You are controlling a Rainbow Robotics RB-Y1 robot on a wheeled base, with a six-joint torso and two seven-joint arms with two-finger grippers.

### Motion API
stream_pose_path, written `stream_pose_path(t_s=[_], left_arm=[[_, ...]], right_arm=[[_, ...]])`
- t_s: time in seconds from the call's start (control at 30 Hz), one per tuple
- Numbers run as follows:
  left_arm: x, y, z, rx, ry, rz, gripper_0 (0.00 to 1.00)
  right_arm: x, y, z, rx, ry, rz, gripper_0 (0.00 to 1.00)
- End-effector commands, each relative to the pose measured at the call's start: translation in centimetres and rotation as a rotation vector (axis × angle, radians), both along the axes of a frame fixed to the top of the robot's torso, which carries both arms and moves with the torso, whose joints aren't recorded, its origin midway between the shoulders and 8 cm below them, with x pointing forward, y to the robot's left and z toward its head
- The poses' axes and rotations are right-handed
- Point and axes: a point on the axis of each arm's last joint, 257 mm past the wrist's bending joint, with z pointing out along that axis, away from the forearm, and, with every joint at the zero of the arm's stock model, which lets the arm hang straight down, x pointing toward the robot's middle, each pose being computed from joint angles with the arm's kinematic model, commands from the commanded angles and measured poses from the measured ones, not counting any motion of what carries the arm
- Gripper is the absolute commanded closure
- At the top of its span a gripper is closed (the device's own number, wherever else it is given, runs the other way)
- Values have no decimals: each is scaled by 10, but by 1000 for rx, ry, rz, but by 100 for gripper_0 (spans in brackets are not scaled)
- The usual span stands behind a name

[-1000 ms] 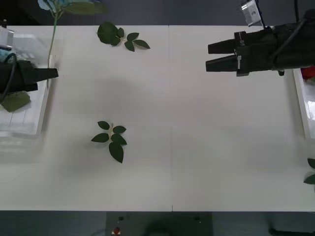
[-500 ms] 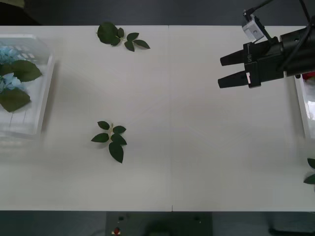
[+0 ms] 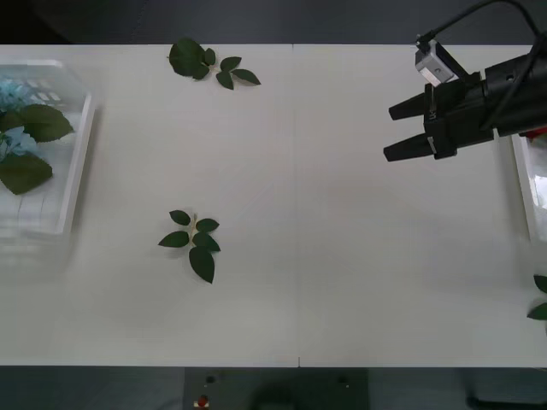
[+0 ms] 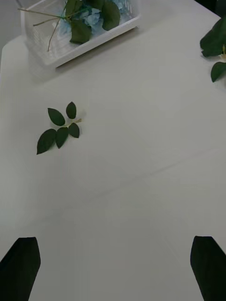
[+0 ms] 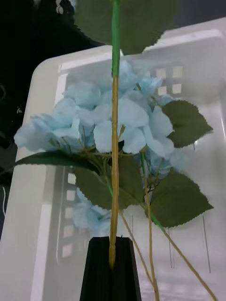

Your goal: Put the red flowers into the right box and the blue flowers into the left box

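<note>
Right gripper (image 3: 395, 131): fingers wide apart, up over the table (image 3: 342, 256) near the right box (image 3: 523, 184).
Left gripper (image 5: 112, 263): pinched on a stem of the blue flowers (image 5: 113, 127) (above the left box (image 5: 47, 80)).

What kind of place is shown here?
Probably a robot test bench, not a flower shop: a plain white table, a white left box holding artificial blue flowers, loose leaf sprigs, and the right claw open above the table.

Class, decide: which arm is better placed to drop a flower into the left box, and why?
Left. Its left gripper, jaws shut on a flower stem, hangs right over the left box, where blue flowers lie. The right gripper, jaws open and empty, is at the table's opposite side.
</note>
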Motion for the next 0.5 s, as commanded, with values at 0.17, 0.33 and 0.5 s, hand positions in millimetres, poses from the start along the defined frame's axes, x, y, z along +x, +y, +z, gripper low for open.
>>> stream_pose_path(t_s=[0.17,0.33,0.5], left_arm=[[-14,21,-7,20,19,47,100],[-11,22,-28,-16,27,49,99],[-3,22,-49,-67,12,47,86]], right_arm=[[-1,-16,-5,-82,-62,-5,8],[-2,-15,-5,-80,-60,-3,7],[-7,-14,-1,-62,-38,6,7]])
